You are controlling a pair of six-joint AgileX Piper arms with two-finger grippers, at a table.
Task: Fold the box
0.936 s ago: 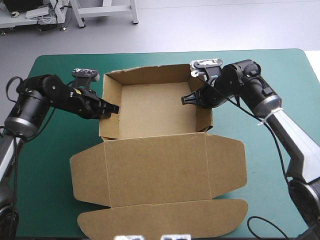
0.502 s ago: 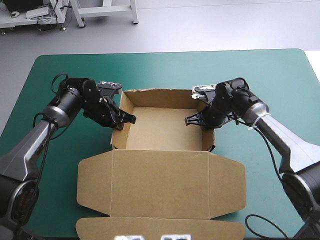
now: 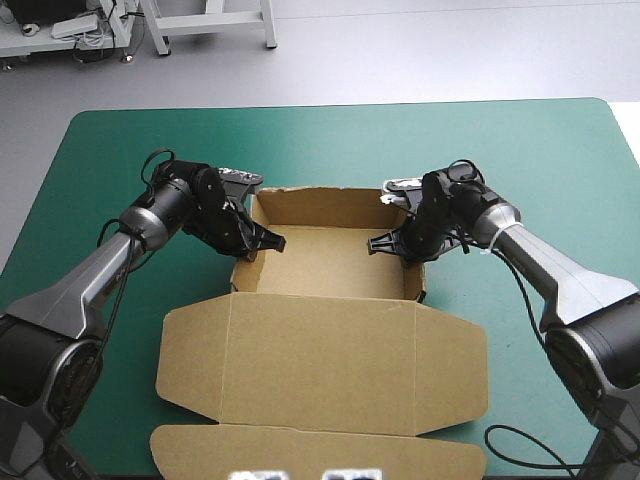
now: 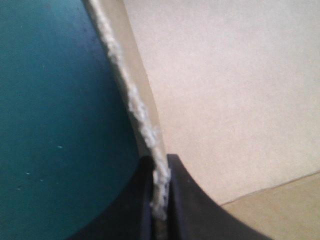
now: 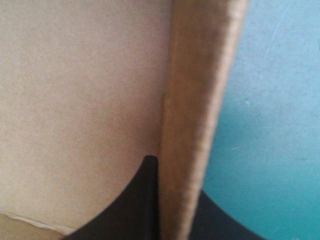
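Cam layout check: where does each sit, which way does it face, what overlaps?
High: above and behind the robot, facing forward and down at the table; both arms show, left tool and right tool on the box.
Left wrist: over that wrist, looking along the tool at the left wall; its fingers pinch it.
Right wrist: same on the other arm, at the right wall; its fingers pinch it.
Shared: both wrist views show box floor one side of the wall, table top the other.

left arm (image 3: 95,275), right arm (image 3: 555,268): black joints, silver-grey links | end effector fingers (image 4: 187,205): black, curved fins
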